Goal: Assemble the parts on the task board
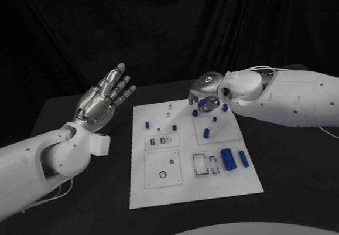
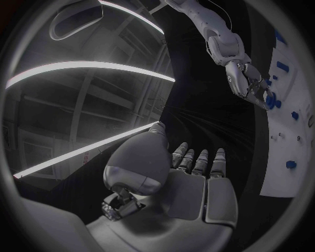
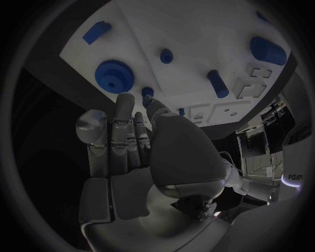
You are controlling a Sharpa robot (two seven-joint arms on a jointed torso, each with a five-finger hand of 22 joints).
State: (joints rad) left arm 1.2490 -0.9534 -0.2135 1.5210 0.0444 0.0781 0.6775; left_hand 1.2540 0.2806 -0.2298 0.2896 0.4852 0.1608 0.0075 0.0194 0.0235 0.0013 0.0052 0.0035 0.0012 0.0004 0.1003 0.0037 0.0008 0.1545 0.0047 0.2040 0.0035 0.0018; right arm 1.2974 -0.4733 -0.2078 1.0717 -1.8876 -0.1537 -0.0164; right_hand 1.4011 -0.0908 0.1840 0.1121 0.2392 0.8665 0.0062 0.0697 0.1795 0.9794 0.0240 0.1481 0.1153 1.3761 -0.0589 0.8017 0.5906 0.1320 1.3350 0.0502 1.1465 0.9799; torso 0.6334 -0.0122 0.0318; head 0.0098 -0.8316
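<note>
While the right hand point(image 1: 209, 95) is poised, fingers apart and empty, over the blue gear point(image 3: 114, 76) at the task board's point(image 1: 195, 189) far edge, a misjudged descent risks knocking it away; the left hand point(image 1: 103, 101) is held wide, empty.

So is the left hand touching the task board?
Apart. The head view shows the left hand raised, fingers spread, beside the task board, with black table between them.
</note>
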